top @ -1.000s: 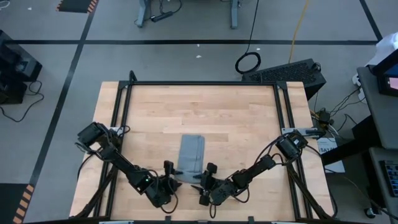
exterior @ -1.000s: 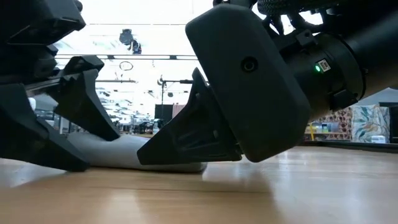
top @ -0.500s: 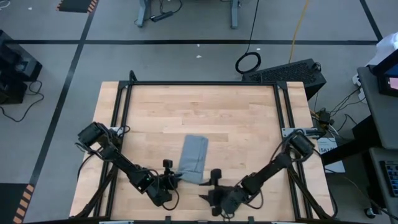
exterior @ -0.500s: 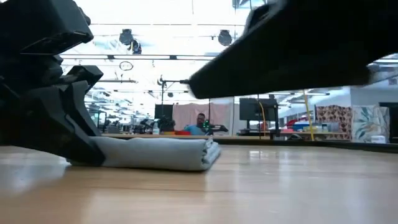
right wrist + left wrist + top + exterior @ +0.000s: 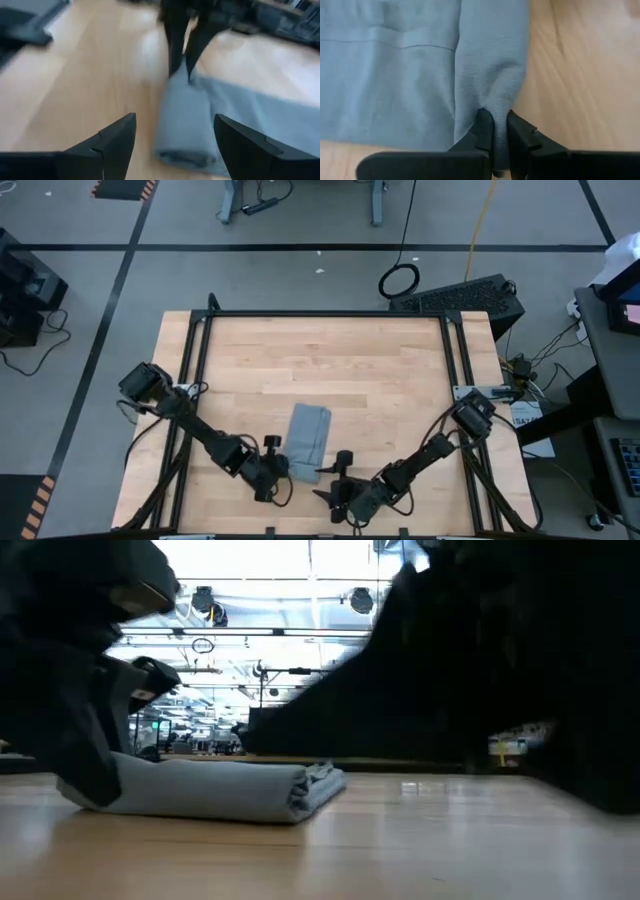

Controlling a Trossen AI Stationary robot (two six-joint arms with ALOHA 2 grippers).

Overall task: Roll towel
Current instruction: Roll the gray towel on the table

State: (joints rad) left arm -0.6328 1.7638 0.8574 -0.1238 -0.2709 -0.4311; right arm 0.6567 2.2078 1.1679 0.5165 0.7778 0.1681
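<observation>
The grey-blue towel [image 5: 308, 435] lies folded on the wooden table [image 5: 380, 370], near the front edge, with a thick folded-over band along its near end [image 5: 185, 125]. My left gripper [image 5: 280, 470] is at the left end of that band and shut on it. My right gripper [image 5: 335, 477] stands open just right of the towel's near end and touches nothing. Its fingers [image 5: 117, 137] point along the band toward the left gripper [image 5: 180, 45]. In the low view the towel [image 5: 210, 788] rests flat, with its layered edge [image 5: 315, 783] showing. My left gripper pinches the left end of the towel's folded-over band [image 5: 500, 117] between its two fingers [image 5: 484, 131]. The cloth bunches into creases right at the fingertips, several layers thick. The fingers come in low from the table's left. The rest of the towel lies on the table.
Bare wooden tabletop stretches beyond the towel toward the far edge and to both sides. A black frame [image 5: 320, 314] runs around the table. The right arm [image 5: 480, 680] fills the right half of the low view.
My left gripper has shut on the near left end of the towel. My right gripper has lifted a little beside the towel's near end. The towel has turned slightly on the table.
</observation>
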